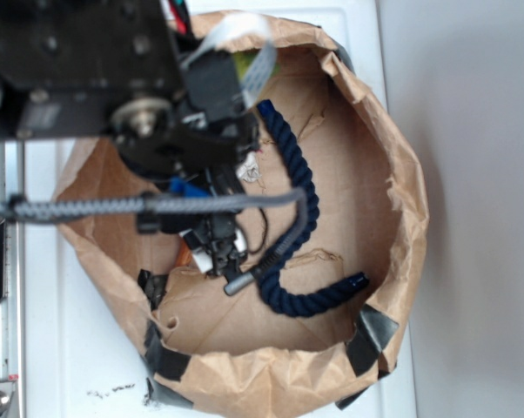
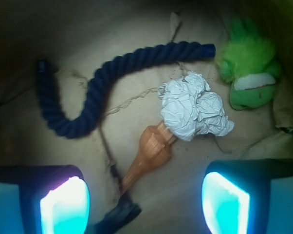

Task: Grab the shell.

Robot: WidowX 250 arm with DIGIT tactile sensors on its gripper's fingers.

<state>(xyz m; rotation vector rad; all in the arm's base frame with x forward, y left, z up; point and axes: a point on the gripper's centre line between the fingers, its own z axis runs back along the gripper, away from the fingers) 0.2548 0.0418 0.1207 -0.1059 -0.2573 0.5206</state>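
While your gripper (image 2: 144, 204) holds its jaws apart, the glossy ridged shell (image 2: 150, 153) touches crumpled white paper (image 2: 195, 107) beside twisted navy rope (image 2: 112, 78).

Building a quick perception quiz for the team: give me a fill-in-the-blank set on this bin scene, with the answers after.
1. The gripper hovers with its jaws ____ above the shell.
2. The shell's wide end touches the crumpled ____ paper wad.
3. The curved rope is dark ____.
4. The plush toy in the corner is ____.

Answers: open; white; blue; green
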